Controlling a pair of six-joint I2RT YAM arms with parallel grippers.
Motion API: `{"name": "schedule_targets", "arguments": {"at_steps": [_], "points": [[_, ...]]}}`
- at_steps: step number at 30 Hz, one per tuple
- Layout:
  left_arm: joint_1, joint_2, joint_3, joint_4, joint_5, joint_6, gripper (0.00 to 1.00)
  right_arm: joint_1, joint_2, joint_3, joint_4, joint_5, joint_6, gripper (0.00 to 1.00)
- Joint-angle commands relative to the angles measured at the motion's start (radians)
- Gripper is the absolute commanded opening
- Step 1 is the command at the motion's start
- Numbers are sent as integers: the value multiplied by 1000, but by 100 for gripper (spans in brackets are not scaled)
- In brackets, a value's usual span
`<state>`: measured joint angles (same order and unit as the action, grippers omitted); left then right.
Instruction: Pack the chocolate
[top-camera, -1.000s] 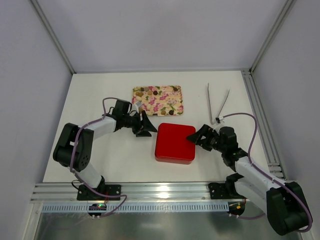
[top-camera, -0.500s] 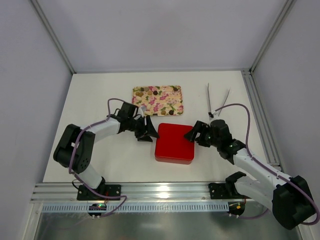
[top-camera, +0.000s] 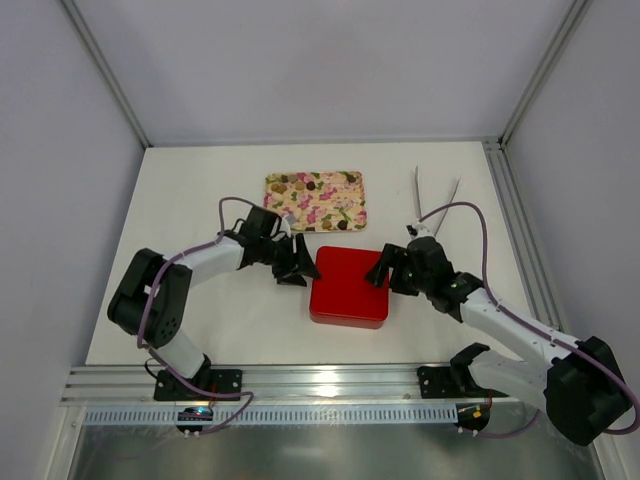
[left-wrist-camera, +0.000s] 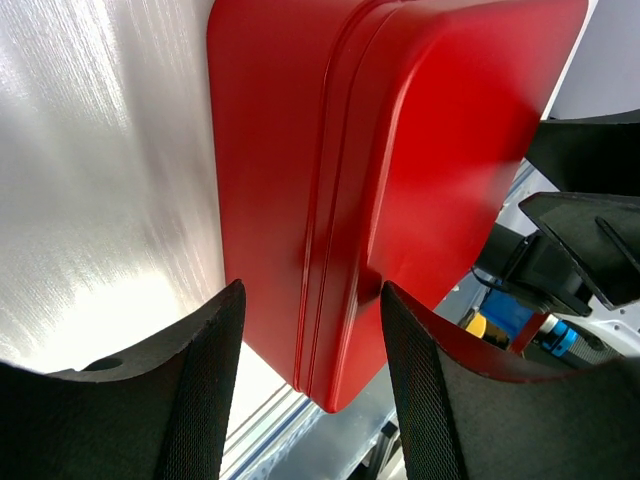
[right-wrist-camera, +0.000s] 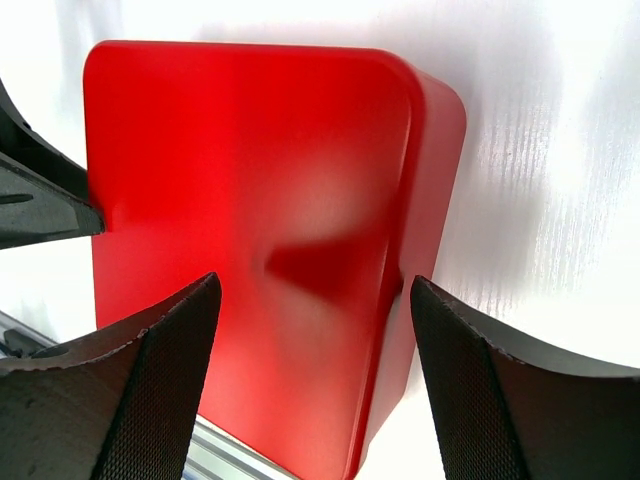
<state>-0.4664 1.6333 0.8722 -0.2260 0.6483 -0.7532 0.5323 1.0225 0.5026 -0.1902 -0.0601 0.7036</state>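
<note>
A closed red box (top-camera: 348, 286) lies at the table's middle. Its lid fills the left wrist view (left-wrist-camera: 380, 170) and the right wrist view (right-wrist-camera: 250, 220). Several brown and cream chocolates (top-camera: 301, 184) lie at the left end of a pink-green floral tray (top-camera: 335, 205) behind the box. My left gripper (top-camera: 303, 268) is open at the box's left edge, its jaws straddling the lid's rim. My right gripper (top-camera: 378, 272) is open at the box's right edge, one finger over the lid and one outside it. Neither holds anything.
Metal tongs (top-camera: 432, 205) lie at the back right. An aluminium rail (top-camera: 320, 385) runs along the near edge. Frame posts stand at the back corners.
Both grippers have stayed at the red box: the left one shifting slightly at its left edge, the right one at its right edge. The box has not moved.
</note>
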Motion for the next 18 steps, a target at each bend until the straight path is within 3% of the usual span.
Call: {"name": "schedule_targets", "arguments": {"at_steps": [1,18], "points": [[-17,-18,21,-7,-30,-14,56,32,27,69,-23,55,-30,77],[-51,-21,8,-44,-111,-55,53,87,139,137,-80,129,-42,77]]}}
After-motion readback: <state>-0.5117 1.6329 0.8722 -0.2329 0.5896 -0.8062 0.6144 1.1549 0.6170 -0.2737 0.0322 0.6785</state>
